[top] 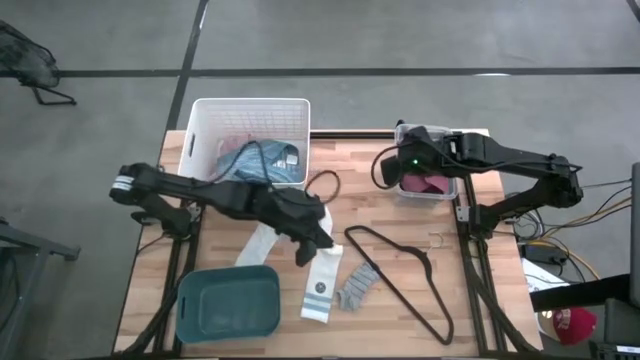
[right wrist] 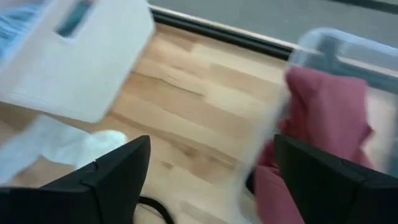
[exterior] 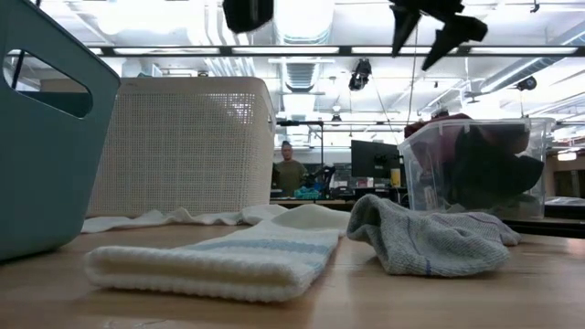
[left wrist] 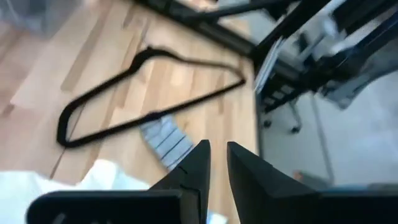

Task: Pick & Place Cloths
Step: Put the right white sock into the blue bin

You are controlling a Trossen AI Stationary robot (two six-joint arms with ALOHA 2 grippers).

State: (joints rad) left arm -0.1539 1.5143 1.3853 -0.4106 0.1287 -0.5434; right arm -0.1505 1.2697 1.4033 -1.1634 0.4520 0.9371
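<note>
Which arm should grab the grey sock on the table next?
Probably the left. Its gripper hangs over the table's middle, close to the grey sock, fingers nearly shut and empty. The right gripper is open, farther off by the clear bin.

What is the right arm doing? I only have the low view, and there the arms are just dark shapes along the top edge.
Observer: The right tool is open and empty, up at the edge of the clear box.
Operator: Is anything on the table hidden from me?
Observer: Yes, a black wire hanger lies flat on the wood, just beyond the grey sock toward the right arm's side.
Operator: And inside the white basket?
Observer: A blue striped shirt is bundled in it.
</note>
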